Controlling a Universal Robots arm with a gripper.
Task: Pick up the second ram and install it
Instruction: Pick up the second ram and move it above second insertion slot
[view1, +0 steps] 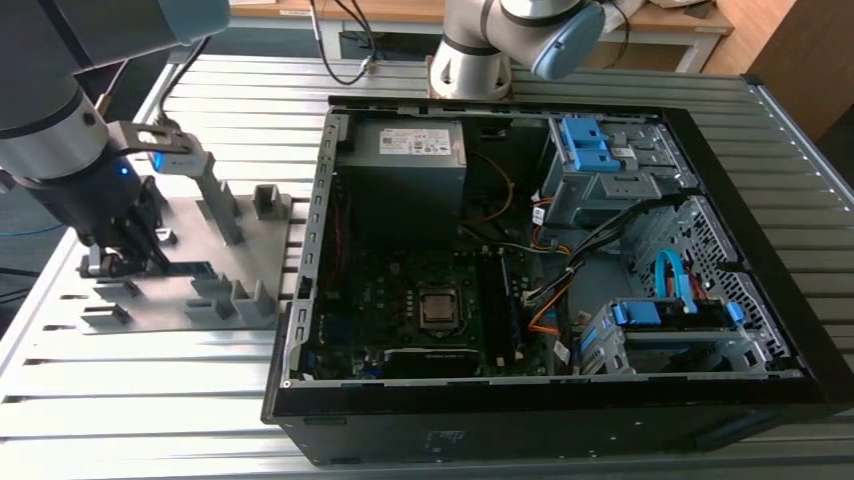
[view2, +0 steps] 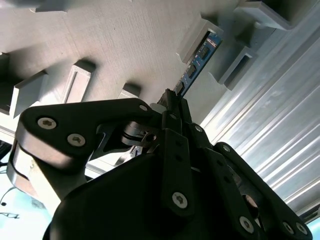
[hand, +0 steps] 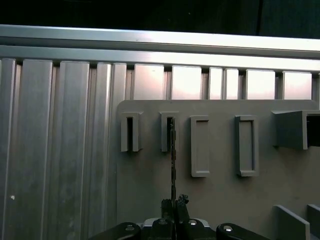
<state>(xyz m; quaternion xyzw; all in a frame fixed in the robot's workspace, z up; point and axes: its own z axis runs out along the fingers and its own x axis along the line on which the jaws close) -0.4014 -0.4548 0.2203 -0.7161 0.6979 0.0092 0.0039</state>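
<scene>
The second ram (view2: 199, 60) is a thin blue-green board with black chips. It lies on edge over the grey fixture plate (view1: 200, 240), and its far end sits in a grey slot block (view2: 196, 36). In the first wrist view the ram (hand: 172, 160) runs edge-on from a slot block (hand: 169, 131) back to my fingertips. My gripper (view2: 171, 101) (hand: 174, 204) is shut on the middle of the stick. In the exterior view the gripper (view1: 123, 262) stands low over the plate, at the exterior view's left of the open computer case (view1: 304, 300).
Several grey fixture blocks (view1: 247, 300) and a tall post (view1: 220, 200) stand on the plate. Inside the case are the motherboard (view1: 400, 310), its processor socket (view1: 438, 308), cables and blue drive cages (view1: 594, 145). A second arm's base (view1: 470, 60) stands behind. The table is ribbed aluminium (hand: 55, 150).
</scene>
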